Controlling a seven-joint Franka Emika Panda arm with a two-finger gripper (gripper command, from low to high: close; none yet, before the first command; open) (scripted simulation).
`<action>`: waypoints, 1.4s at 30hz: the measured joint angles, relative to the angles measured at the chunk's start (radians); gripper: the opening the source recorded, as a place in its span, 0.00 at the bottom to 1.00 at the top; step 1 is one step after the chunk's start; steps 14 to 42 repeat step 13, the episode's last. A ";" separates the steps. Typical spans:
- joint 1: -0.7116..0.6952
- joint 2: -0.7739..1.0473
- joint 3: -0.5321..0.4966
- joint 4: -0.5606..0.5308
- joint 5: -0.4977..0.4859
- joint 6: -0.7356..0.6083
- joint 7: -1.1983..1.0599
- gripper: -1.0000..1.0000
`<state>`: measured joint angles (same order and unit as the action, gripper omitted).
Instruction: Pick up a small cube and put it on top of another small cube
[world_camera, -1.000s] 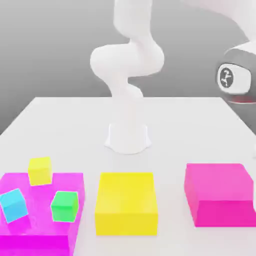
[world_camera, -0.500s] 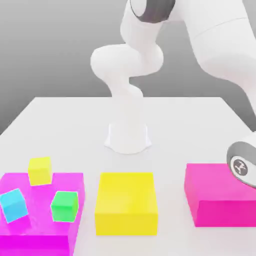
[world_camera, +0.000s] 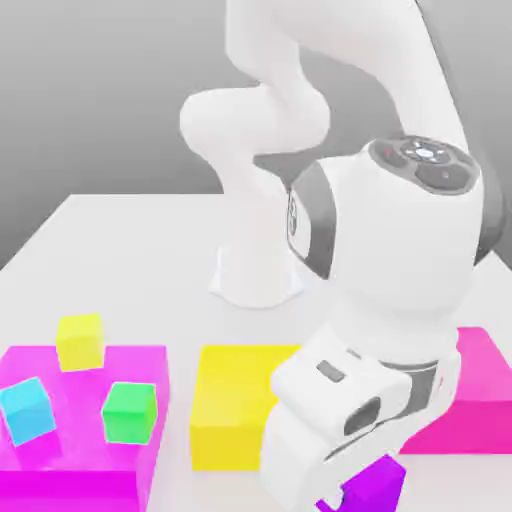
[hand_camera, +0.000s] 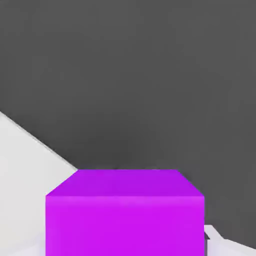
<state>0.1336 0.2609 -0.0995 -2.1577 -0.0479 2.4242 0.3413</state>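
**Purple cube pinched in the claw, near edge of table**

Surface: a plain white table (world_camera: 110, 250) under a flat grey backdrop. The arm's white base (world_camera: 256, 275) stands at the middle of the table toward the far side. In the hand view a wedge of the white surface meets a dark grey floor.

On the table, exterior view: a flat magenta block (world_camera: 85, 440) at the left carries three small cubes, namely a yellow cube (world_camera: 80, 341) at its far edge, a cyan cube (world_camera: 27, 409) tilted near its left edge, and a green cube (world_camera: 129, 411) toward its right side. All three are apart from one another. Just to the right of it lies a flat yellow block (world_camera: 228, 400), and further right a second magenta block (world_camera: 478, 390), partly covered by the arm.

Task thing: the small cube (world_camera: 372, 487) is glossy purple, with flat, evenly lit faces and sharp edges. It sits at the bottom edge of the exterior view, right of the yellow block and directly below the arm's hand. In the hand view it looms large, top face and front face both visible.

Claw: the gripper (world_camera: 350, 492) points downward with its jaws drawn in tight, pinching the small cube between them. The fingers themselves are mostly hidden by the hand's white body.
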 joint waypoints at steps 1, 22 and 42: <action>-0.023 -0.025 -0.022 -0.019 0.007 -0.006 -0.002 0.00; -0.303 -0.111 -0.221 -0.161 0.123 0.036 -0.072 1.00; -0.303 -0.111 -0.221 -0.161 0.123 0.036 -0.072 1.00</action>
